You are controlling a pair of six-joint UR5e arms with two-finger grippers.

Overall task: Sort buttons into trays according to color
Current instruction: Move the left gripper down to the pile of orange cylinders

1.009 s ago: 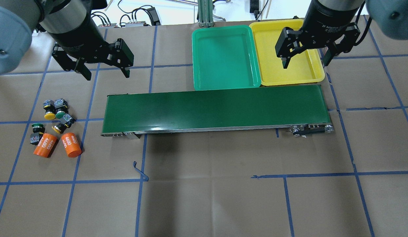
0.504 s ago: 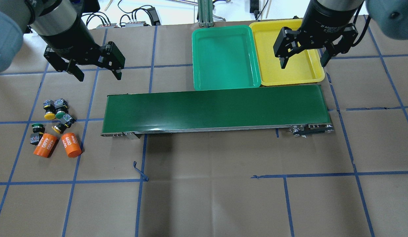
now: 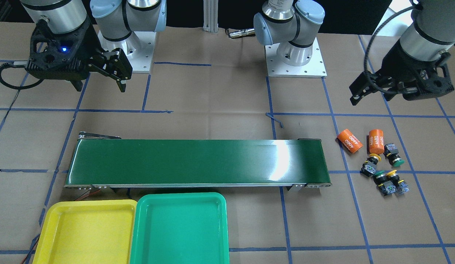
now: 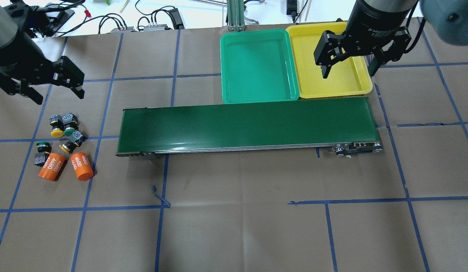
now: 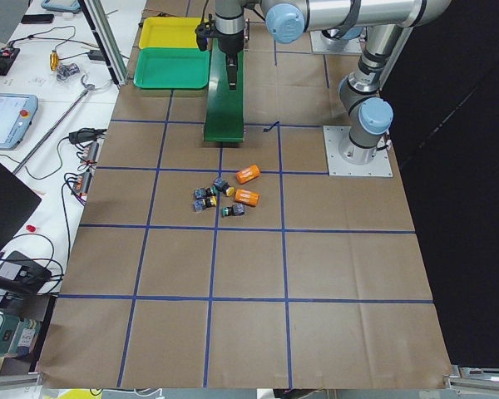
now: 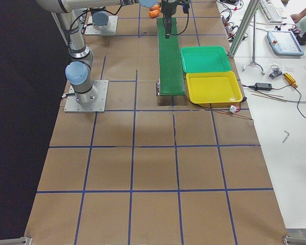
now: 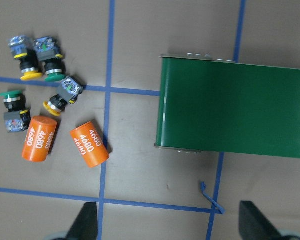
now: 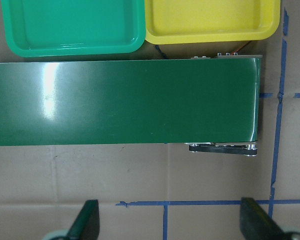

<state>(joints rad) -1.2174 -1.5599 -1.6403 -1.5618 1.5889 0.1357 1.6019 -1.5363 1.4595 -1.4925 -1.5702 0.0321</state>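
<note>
Both spread wide, holding nothing: left hand [image 4: 59, 96] near black push-buttons with yellow and green caps [image 4: 70, 131]; right hand [image 4: 348, 71] touching nothing.

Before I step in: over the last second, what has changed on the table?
The left gripper swung out to its own left, away from the conveyor belt, and now hangs open near the buttons. It took hold of nothing. The right gripper stayed open over the belt, barely shifting. Buttons, orange cylinders, green tray and belt lie as before.
</note>
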